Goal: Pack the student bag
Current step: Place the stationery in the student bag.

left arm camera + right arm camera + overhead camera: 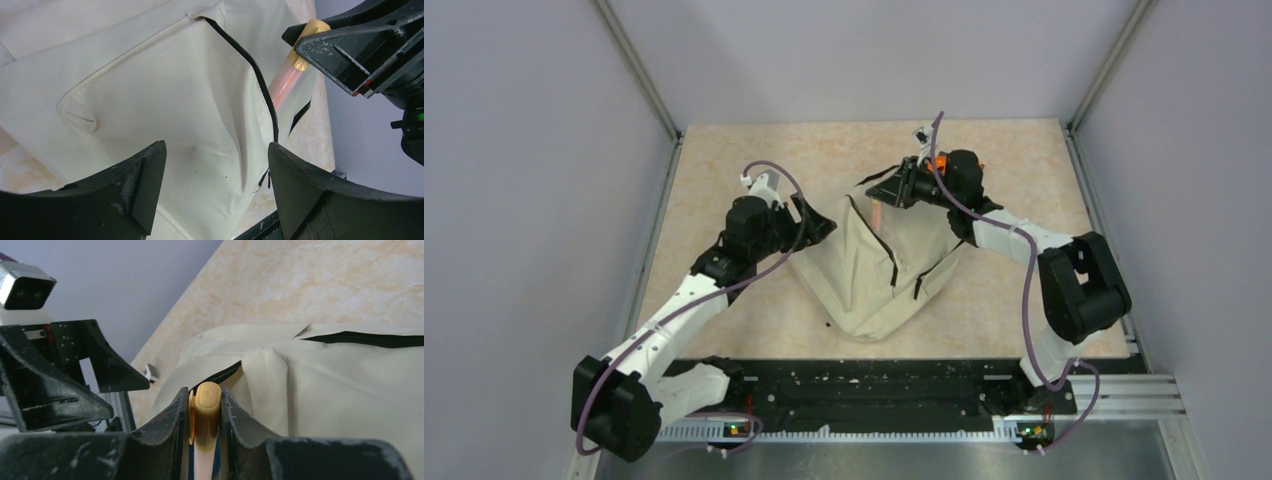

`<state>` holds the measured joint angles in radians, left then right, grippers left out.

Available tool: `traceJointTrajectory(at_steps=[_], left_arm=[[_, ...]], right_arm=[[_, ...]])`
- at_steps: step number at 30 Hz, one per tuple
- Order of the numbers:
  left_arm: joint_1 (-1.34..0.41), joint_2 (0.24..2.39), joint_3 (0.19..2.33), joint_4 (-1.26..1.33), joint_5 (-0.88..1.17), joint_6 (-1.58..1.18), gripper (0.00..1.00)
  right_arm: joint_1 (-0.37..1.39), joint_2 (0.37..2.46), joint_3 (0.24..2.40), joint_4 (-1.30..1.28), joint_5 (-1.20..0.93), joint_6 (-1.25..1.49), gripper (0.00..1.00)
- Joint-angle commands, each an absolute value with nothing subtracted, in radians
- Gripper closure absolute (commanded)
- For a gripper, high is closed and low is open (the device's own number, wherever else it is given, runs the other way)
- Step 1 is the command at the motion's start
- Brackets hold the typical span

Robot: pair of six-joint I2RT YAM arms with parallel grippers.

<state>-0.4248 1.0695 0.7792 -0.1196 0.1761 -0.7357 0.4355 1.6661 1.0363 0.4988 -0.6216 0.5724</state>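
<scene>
The cream student bag [879, 265] lies in the middle of the table, its top edge raised in a peak. It fills the left wrist view [165, 100], where a black zipper [260, 80] runs down it. My right gripper [902, 185] is at the bag's far top edge. In its own view it [205, 395] is shut on a pink pen with a tan cap [207, 405]. The pen [287, 75] points down into the zipper opening. My left gripper [821, 225] is at the bag's left side with its jaws open [215, 150]; bag fabric lies between and beyond them.
The beige tabletop [754, 150] is bounded by grey walls on three sides and a black rail [874, 385] at the near edge. My left gripper also shows in the right wrist view [75, 375], close to the left of the pen.
</scene>
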Motion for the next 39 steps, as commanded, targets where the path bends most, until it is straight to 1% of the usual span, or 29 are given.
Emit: traceJointTrajectory(at_steps=[1, 5, 8, 12, 17, 22, 28, 31, 33, 37, 39], left_arm=[[-0.406, 1.049, 0.778, -0.071, 0.19, -0.75, 0.21], [-0.395, 1.053, 0.782, -0.073, 0.192, -0.744, 0.21], [-0.387, 1.052, 0.788, -0.081, 0.192, -0.739, 0.21], [-0.377, 1.049, 0.794, -0.088, 0.194, -0.733, 0.21], [-0.369, 1.044, 0.799, -0.107, 0.19, -0.721, 0.21], [-0.352, 1.028, 0.792, -0.132, 0.168, -0.712, 0.21], [-0.308, 1.022, 0.788, -0.168, 0.166, -0.709, 0.2], [-0.284, 1.02, 0.788, -0.187, 0.165, -0.706, 0.2], [-0.269, 1.017, 0.786, -0.209, 0.162, -0.703, 0.2], [-0.243, 1.008, 0.786, -0.265, 0.118, -0.691, 0.18], [-0.232, 1.001, 0.786, -0.297, 0.092, -0.686, 0.18]], right_arm=[[0.442, 1.678, 1.044, 0.602, -0.743, 0.645, 1.0], [0.464, 1.699, 1.015, 0.584, -0.778, 0.669, 1.0], [0.48, 1.709, 0.988, 0.55, -0.745, 0.643, 1.0], [0.483, 1.736, 0.961, 0.573, -0.74, 0.639, 1.0], [0.492, 1.748, 0.95, 0.571, -0.773, 0.614, 1.0], [0.536, 1.749, 0.96, 0.5, -0.809, 0.533, 1.0], [0.584, 1.779, 0.975, 0.447, -0.83, 0.491, 0.98], [0.587, 1.771, 0.969, 0.44, -0.833, 0.488, 0.92], [0.586, 1.751, 0.966, 0.419, -0.806, 0.474, 0.84], [0.586, 1.699, 0.976, 0.357, -0.755, 0.431, 0.65], [0.585, 1.67, 0.985, 0.324, -0.73, 0.411, 0.57]])
